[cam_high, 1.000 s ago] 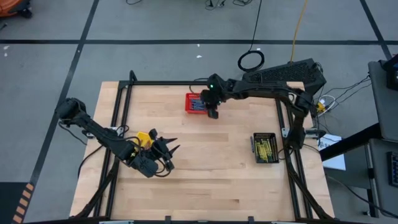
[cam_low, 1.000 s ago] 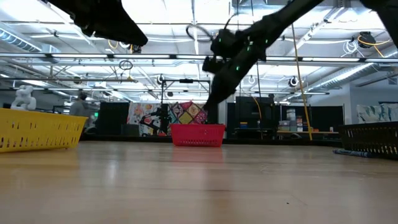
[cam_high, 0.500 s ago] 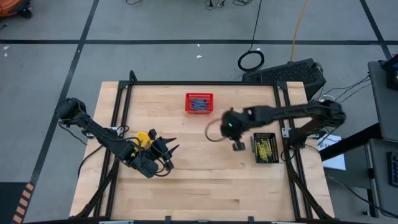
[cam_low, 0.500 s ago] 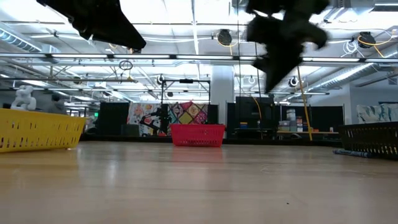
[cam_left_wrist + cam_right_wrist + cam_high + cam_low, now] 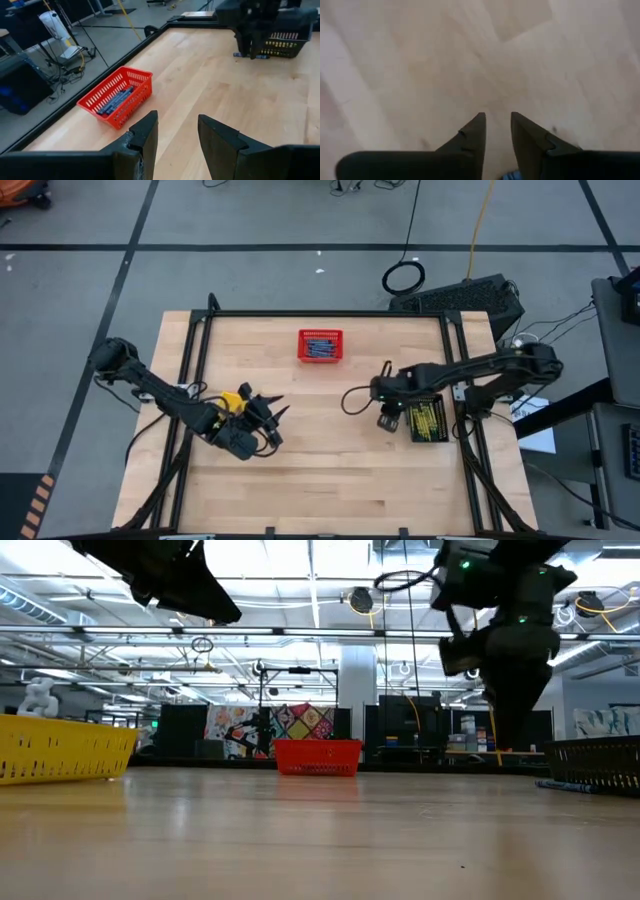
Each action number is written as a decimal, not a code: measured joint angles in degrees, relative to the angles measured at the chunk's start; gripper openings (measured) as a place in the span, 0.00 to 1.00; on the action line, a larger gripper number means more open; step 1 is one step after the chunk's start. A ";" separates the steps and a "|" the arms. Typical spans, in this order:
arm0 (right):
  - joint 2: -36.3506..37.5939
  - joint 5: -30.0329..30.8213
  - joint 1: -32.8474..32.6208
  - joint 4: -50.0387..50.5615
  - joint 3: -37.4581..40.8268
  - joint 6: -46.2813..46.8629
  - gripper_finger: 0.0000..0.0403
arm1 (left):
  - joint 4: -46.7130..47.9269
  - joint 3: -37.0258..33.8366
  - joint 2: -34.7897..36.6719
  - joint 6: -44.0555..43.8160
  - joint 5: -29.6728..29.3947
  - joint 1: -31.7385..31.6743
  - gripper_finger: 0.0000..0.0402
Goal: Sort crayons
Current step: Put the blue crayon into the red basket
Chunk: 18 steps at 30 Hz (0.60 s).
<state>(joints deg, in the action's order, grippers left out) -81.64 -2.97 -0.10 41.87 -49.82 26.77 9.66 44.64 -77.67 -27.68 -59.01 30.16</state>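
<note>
The right gripper [image 5: 388, 420], fingers slightly parted and empty, hovers centre-right beside the black mesh basket [image 5: 426, 418] of yellow-green crayons [image 5: 428, 416], and should descend squarely on any stray stick there, while the left gripper [image 5: 268, 412] waits spread at lower left.

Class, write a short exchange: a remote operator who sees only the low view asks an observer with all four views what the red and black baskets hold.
Operator: From table height I see only the side of the red basket. What is in it?
Observer: It holds blue crayons, lying side by side.
Operator: And the black basket?
Observer: That one holds yellow-green crayons.
</note>
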 joint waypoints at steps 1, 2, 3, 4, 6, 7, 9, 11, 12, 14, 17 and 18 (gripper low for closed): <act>-1.45 0.89 0.13 1.77 -1.07 0.55 0.21 | -0.05 -0.02 0.00 -0.04 0.00 -0.17 0.36; -2.88 1.98 0.28 4.04 -1.88 1.01 0.21 | -0.07 -0.02 0.00 -0.04 0.01 -0.21 0.36; -4.45 3.12 0.43 7.02 -2.74 1.46 0.22 | -0.07 -0.02 0.00 -0.08 0.01 -0.24 0.36; -6.01 3.80 0.60 10.20 -3.52 1.94 0.22 | -0.13 -0.02 0.00 -0.09 0.01 -0.25 0.36; -8.13 4.84 0.83 15.33 -4.48 2.30 0.22 | -0.14 -0.02 0.00 -0.10 0.03 -0.22 0.36; -8.74 4.97 0.83 16.88 -4.63 2.42 0.22 | -0.15 -0.02 0.00 -0.30 0.04 -0.18 0.36; -9.23 4.95 0.78 18.93 -4.76 2.88 0.22 | -0.16 -0.02 0.00 -0.42 0.05 -0.17 0.36; -9.09 4.93 0.47 19.99 -4.76 3.55 0.23 | -0.16 -0.02 0.00 -0.46 0.05 -0.14 0.36; -8.86 5.01 0.40 20.14 -4.76 3.94 0.23 | -0.16 -0.02 0.00 -0.48 0.05 -0.14 0.36; -8.75 6.05 0.37 20.52 -4.76 4.60 0.23 | -0.14 -0.02 0.00 -0.50 0.10 -0.14 0.36; -8.88 6.35 0.45 20.29 -4.76 5.09 0.23 | -0.17 -0.02 0.00 -0.52 0.14 -0.14 0.36; -9.07 6.38 0.47 19.54 -4.76 4.82 0.23 | -0.16 -0.02 0.00 -0.52 0.23 -0.14 0.36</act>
<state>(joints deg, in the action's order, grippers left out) -90.71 3.41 0.37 61.41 -54.59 31.60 9.50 44.62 -77.67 -28.21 -58.78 30.02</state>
